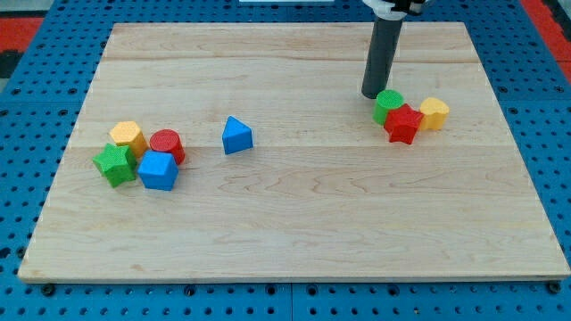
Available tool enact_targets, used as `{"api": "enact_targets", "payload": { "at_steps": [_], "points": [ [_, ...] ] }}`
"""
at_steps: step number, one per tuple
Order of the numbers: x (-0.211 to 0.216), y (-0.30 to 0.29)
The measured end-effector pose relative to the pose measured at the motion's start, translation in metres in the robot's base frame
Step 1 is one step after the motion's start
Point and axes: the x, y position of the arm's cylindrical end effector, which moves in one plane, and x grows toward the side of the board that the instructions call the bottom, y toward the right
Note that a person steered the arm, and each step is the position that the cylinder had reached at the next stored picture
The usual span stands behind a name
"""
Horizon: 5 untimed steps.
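My tip (373,94) rests on the wooden board (294,223) at the upper right, just up and left of a green cylinder (388,105), touching it or nearly so. Against the green cylinder sits a red star-shaped block (404,123), and a yellow block (434,113) stands to the right of that. The dark rod rises from the tip out of the view's top.
At the view's left a cluster holds a yellow hexagonal block (129,136), a red cylinder (166,144), a green star-shaped block (114,165) and a blue cube (159,170). A blue triangular block (236,135) lies alone near the middle. Blue pegboard surrounds the board.
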Motion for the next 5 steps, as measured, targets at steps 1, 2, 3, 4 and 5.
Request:
{"api": "enact_targets", "payload": {
  "at_steps": [1,2,3,4,5],
  "points": [
    [0.000,-0.017],
    [-0.018,0.008],
    [-0.026,0.076],
    [0.032,0.123],
    [0.084,0.110]
  ]
}}
